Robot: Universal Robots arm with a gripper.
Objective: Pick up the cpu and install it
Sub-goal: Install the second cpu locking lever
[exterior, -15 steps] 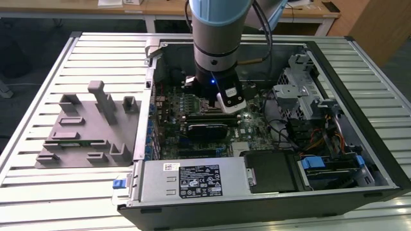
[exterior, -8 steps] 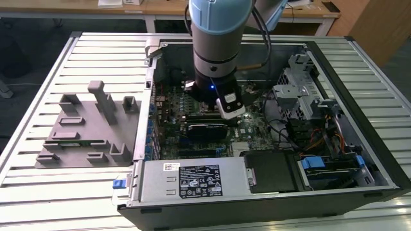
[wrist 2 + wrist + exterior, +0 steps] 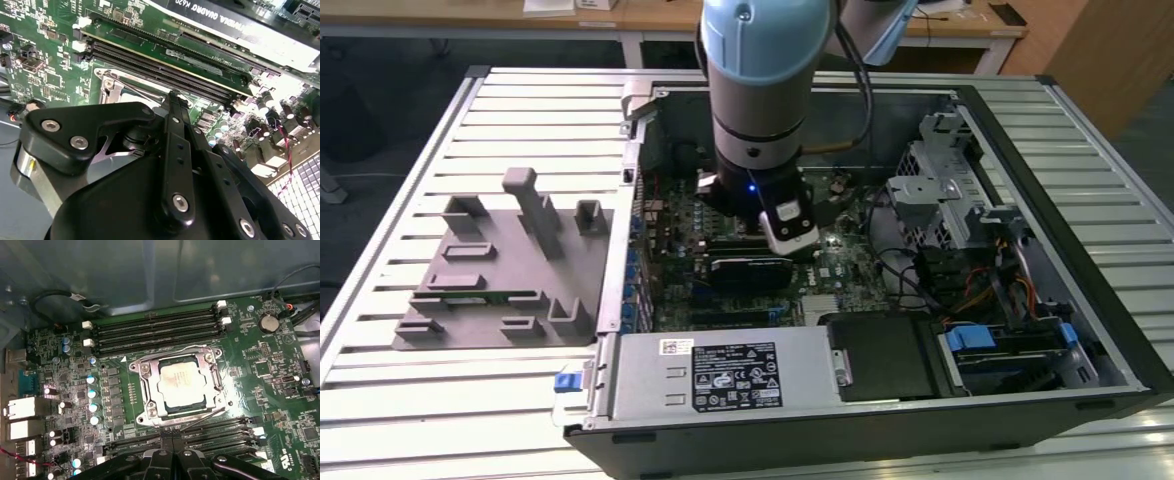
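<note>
Support: slatted metal table | On it: grey plastic tray toward the exterior view's left | open computer case lying just beside, on its side.

An open computer case on a slatted table — grey fixture tray beside it.

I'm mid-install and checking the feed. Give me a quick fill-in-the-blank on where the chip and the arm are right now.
1. The cpu sits in the ___ on the green board.
2. The arm reaches down into the open computer ___.
3. The grey tray lies on the slatted table, at the exterior view's ___ of the computer.

Missing words: socket; case; left
</note>
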